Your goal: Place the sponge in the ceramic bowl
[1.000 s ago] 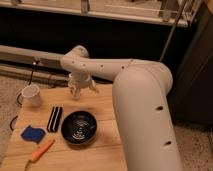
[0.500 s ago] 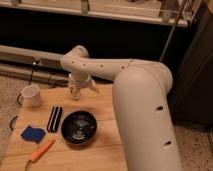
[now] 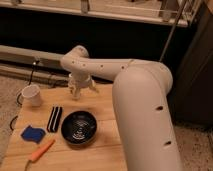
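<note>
The blue sponge lies on the wooden table near its left front. The black ceramic bowl with pale rings inside sits to the sponge's right, in the middle of the table. My gripper hangs over the back of the table, behind the bowl and well away from the sponge. Its fingers point down with nothing between them.
A white cup stands at the back left. A black-and-white striped flat piece lies between the sponge and the bowl. An orange stick lies at the front left edge. My white arm covers the right side.
</note>
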Tool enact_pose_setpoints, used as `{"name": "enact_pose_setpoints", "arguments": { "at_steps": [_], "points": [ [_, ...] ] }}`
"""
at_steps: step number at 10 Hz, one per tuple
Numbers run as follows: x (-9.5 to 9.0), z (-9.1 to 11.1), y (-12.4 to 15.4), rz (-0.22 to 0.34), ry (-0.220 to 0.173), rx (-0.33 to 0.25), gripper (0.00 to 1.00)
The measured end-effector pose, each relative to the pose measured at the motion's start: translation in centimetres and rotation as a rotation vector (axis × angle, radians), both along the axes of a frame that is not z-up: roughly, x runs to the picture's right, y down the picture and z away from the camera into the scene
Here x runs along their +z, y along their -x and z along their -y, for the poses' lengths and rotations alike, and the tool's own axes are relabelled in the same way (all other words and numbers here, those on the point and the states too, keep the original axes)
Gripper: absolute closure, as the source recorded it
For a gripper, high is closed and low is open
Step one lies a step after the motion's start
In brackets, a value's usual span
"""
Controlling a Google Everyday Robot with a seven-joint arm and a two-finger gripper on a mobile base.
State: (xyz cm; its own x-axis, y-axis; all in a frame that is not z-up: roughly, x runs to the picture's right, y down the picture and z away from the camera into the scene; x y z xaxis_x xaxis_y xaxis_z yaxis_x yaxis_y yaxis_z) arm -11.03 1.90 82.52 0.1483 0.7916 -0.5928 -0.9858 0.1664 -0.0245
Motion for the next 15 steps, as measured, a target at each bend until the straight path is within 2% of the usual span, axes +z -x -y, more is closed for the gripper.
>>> {"name": "enact_pose_setpoints", "arguments": {
  "at_steps": [4,6,7,10,11,13,14,15],
  "points": [
    [0.0,0.0,0.0,0.000,0.000,0.000,0.20],
    [-0.1,0.1,0.0,0.004,-0.011,-0.020,0.20],
    [-0.2,0.1,0.6,0.028,-0.036,-0.072,0.20],
    [-1.7,-2.3,6.2,0.192,-0.116,-0.312,0.20],
    [-2.6,-3.9,8.6,0.260,-0.147,-0.414,0.20],
    [-4.3,-6.5,12.6,0.366,-0.194,-0.566,0.20],
    [-5.7,-8.1,15.5,0.429,-0.227,-0.666,0.20],
    [-6.7,-9.2,17.4,0.470,-0.245,-0.730,0.20]
  ]
}}
